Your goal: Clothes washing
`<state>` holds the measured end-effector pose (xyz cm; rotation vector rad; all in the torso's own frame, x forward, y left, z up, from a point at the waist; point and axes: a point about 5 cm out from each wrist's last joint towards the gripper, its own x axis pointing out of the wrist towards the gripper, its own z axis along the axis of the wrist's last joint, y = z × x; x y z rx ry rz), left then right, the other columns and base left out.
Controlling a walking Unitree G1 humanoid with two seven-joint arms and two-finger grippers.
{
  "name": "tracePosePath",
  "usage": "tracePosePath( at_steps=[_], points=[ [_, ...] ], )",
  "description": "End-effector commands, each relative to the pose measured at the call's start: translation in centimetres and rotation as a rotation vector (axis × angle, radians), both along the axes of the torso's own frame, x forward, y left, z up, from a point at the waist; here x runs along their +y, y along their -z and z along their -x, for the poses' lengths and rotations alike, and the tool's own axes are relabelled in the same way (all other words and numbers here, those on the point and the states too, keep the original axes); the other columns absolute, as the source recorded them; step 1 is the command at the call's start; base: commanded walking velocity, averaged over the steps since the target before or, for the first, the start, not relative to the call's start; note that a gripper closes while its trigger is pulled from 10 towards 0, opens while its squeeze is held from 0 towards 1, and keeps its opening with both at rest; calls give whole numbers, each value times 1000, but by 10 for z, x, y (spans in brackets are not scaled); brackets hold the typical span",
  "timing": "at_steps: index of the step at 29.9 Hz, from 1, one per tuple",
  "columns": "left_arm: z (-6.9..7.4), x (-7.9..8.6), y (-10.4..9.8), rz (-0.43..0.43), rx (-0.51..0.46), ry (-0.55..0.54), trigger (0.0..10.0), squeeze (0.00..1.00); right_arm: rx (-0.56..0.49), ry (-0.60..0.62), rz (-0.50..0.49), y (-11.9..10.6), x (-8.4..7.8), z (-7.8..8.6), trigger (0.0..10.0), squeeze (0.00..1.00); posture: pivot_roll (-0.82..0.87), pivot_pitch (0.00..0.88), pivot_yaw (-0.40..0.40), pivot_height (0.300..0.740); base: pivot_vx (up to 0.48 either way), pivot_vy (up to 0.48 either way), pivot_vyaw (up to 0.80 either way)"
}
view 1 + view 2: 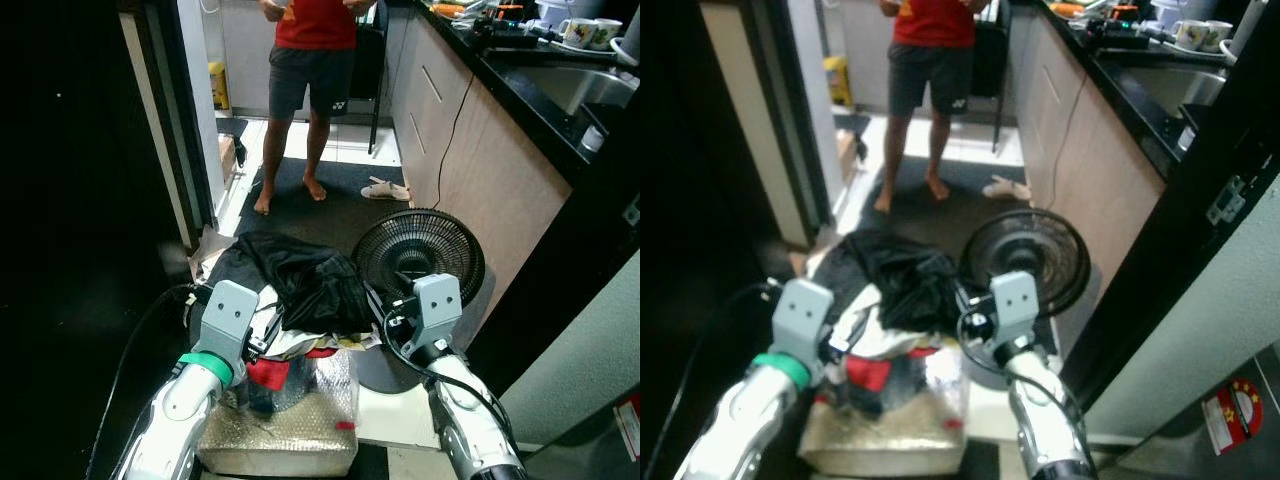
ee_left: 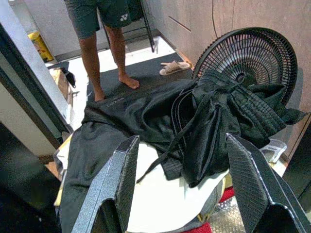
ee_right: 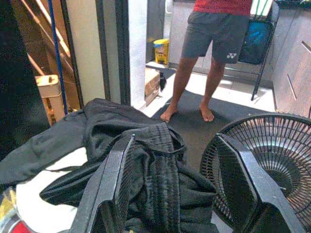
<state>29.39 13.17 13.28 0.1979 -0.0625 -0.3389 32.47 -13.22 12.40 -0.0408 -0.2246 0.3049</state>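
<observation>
Early stage: left gripper (image 2: 187,187) and right gripper (image 3: 177,187), both spread and empty, hover over the black garments (image 1: 310,280); nothing grasped, apparently all laundry remains.

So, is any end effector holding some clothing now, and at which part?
Nothing is held. The left end effector and the right end effector are both open, poised above the black garment on the laundry pile, not closed on it.
</observation>
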Motion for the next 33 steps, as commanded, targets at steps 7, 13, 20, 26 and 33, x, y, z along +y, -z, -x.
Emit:
tracePosePath(
  at_steps=[7, 13, 20, 26, 33],
  points=[
    [0, -5, 5, -6, 38, -2, 10000, 0, 19, -6, 4, 4, 2, 3, 10000, 0, 26, 52, -3, 740, 0, 0, 0],
    [-3, -12, 22, -69, 110, 14, 10000, 0, 28, -26, 13, 6, 10, 2, 10000, 0, 35, 92, -9, 740, 0, 0, 0],
    [-24, -25, 38, -129, 154, -39, 10000, 0, 50, -30, 24, 6, 15, -7, 10000, 0, 31, 179, -30, 740, 0, 0, 0],
    [-44, -24, 27, -162, 141, -59, 10000, 0, 61, -50, 26, 2, 28, -16, 10000, 0, 37, 213, -31, 740, 0, 0, 0],
    [-50, -19, 24, -187, 130, -76, 10000, 0, 65, -73, 12, -1, 42, -19, 10000, 0, 44, 256, -31, 740, 0, 0, 0]
  ],
)
